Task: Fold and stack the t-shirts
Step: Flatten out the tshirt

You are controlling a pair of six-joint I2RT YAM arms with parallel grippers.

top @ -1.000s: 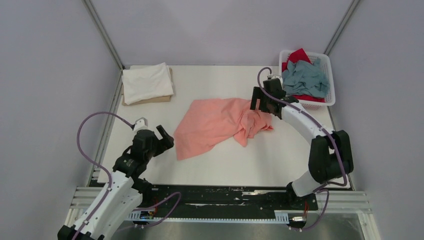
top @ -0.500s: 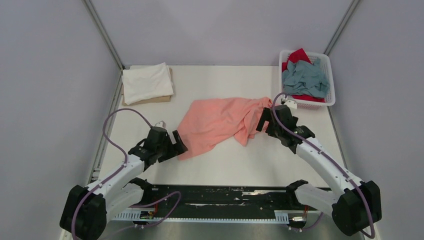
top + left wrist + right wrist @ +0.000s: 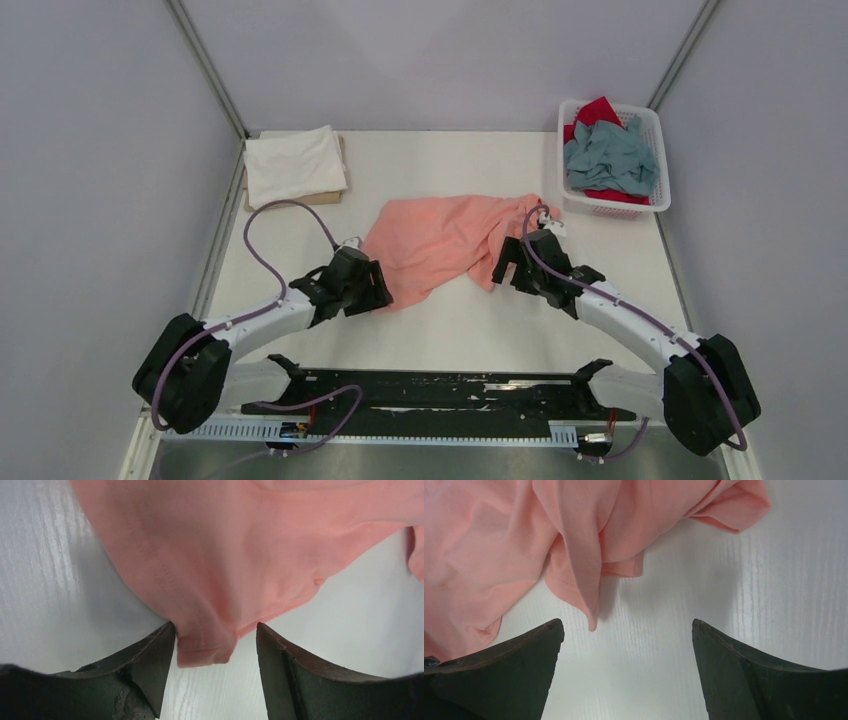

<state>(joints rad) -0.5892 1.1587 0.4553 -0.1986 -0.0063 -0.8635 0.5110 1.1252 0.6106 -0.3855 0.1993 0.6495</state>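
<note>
- Jaws of left gripper [image 3: 382,290], lower centre-left, apart; hem corner of pink shirt [image 3: 440,238] between them, unclamped.
- Right gripper [image 3: 504,271], lower centre-right: jaws wide, empty; shirt fold tip just ahead.
- Pink shirt crumpled mid-frame.
- White shirt [image 3: 293,163] folded upper left; grey-blue shirt [image 3: 608,155] and red shirt [image 3: 600,110] in basket [image 3: 612,208], upper right.

1. I see a white table [image 3: 450,330] filling the workspace; its faint wood grain shows in both wrist views.
2. A white lattice basket [image 3: 612,209] sits at the far right corner, its contents heaped above the rim.
3. A thin tan board [image 3: 300,201] lies flat at the far left corner, mostly covered; I can make out only its near and right edges.
4. Plain grey walls [image 3: 450,60] enclose 3 sides, with 2 slanted metal posts [image 3: 205,65] at the back corners.
</note>
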